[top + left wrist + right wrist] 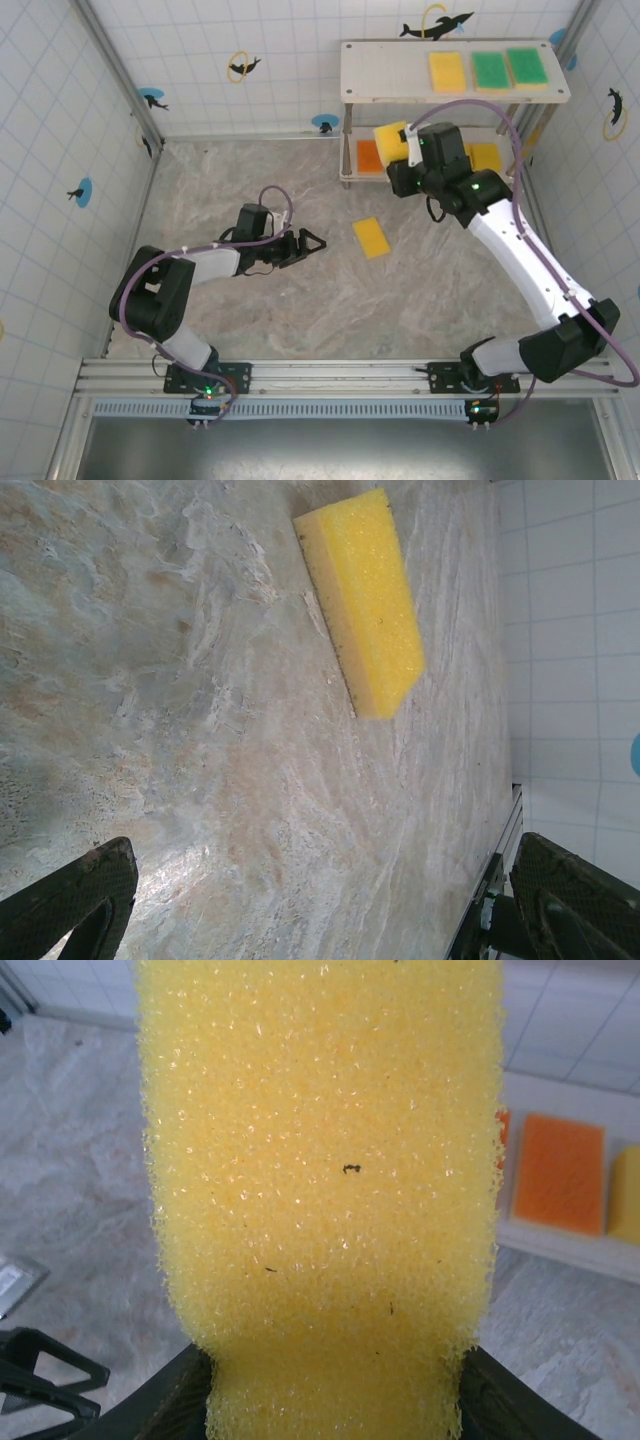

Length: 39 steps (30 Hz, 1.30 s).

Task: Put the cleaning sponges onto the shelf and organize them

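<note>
My right gripper [402, 152] is shut on a yellow sponge [388, 138], holding it up in front of the shelf's [360, 60] lower tier at its left end. In the right wrist view that sponge [320, 1190] is squeezed narrow at the bottom between the dark fingers [165, 1410]. The top board carries a yellow sponge [446, 71] and two green-faced ones [490, 70] [527, 68]. Orange sponges and yellow ones [487, 156] lie on the lower board. Another yellow sponge [371, 237] [365, 600] lies flat on the table. My left gripper [305, 243] [320, 910] stands open, a short way to its left.
The marble-patterned table [250, 180] is walled by white tiled panels with metal posts [115, 60]. A metal rail [330, 375] runs along the near edge. The shelf's thin legs [347, 150] stand close to my right gripper.
</note>
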Available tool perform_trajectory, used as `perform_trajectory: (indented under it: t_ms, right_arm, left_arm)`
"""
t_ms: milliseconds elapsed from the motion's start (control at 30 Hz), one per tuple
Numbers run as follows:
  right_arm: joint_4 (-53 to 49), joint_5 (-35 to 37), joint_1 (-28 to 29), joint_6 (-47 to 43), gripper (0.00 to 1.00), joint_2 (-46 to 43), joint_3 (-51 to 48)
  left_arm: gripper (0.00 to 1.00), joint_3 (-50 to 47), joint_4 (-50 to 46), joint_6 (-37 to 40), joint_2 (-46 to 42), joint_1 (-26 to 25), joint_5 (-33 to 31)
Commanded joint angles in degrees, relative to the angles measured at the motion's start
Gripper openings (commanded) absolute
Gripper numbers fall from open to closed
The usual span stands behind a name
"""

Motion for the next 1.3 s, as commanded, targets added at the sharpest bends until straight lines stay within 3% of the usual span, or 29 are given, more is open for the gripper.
perform_trajectory:
  t_ms: [0,600,1267]
  right_arm:
    - [-0.55,1.36,-0.43,-1.26,0.54,-1.68,4.42]
    - [-2.08,5.79,-3.65,-3.67,0.54,5.70,26.11]
    - [-8.64,7.02,-7.10,-1.54,0.54,26.74,50.60]
  left_arm:
    - [0.98,-0.22,0.18,1.51,-0.22,0.28,-0.38]
    - [0.98,-0.13,-0.55,1.42,-0.85,0.30,-0.88]
    - [0.98,-0.86,-2.27,2.40,-3.05,0.36,-1.67]
